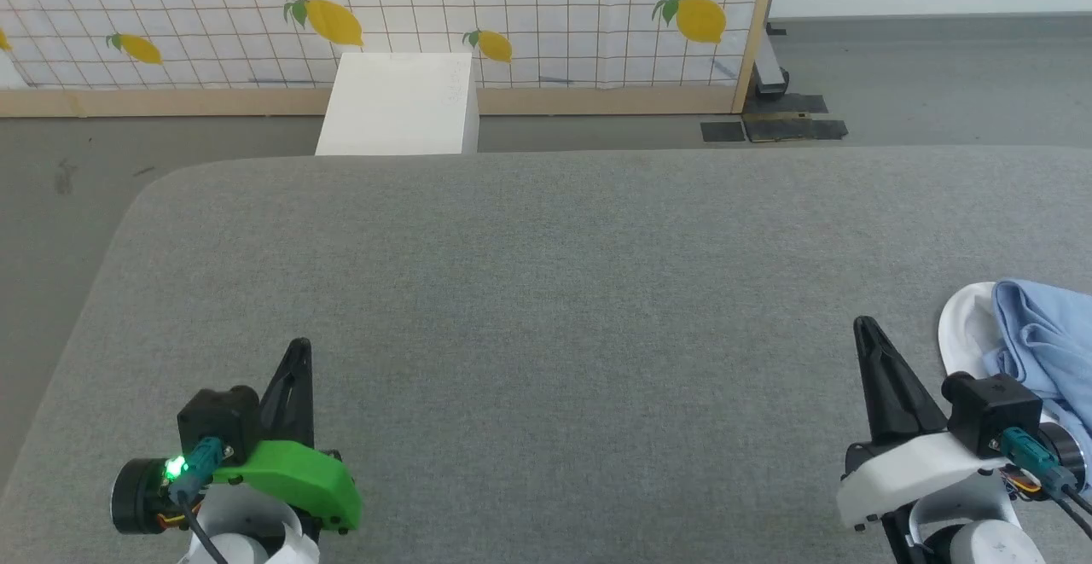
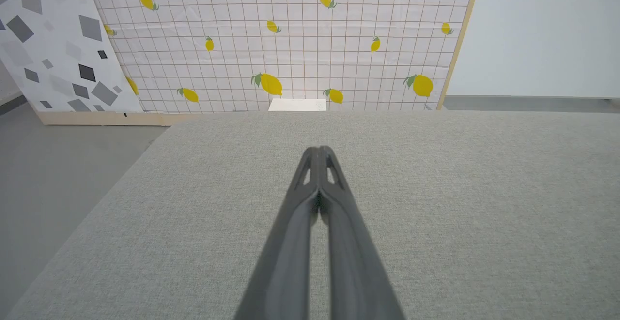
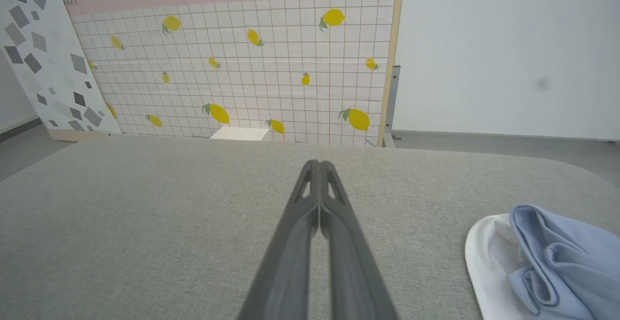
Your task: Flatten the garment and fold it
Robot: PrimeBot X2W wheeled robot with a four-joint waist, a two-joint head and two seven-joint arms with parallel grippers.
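Near edge of the grey fabric-covered tabletop [image 1: 546, 274]: left gripper [image 1: 297, 357] at the near left and right gripper [image 1: 865, 332] at the near right, each with its fingers pressed together and holding nothing. The garment [image 1: 1042, 334], light blue bunched over a white patch, lies at the tabletop's right edge, just beside the right gripper, clear of its fingers. Beyond the far edge: white box [image 1: 397, 103] on the floor, then lemon-printed screen [image 1: 529, 9].

Garment [image 1: 1036, 334] on the table [image 1: 546, 274] at its right edge, just right of the right gripper [image 1: 863, 325], left gripper [image 1: 299, 347] over the near left, box [image 1: 399, 103] on the floor behind the table, screen [image 1: 512, 9] behind the box
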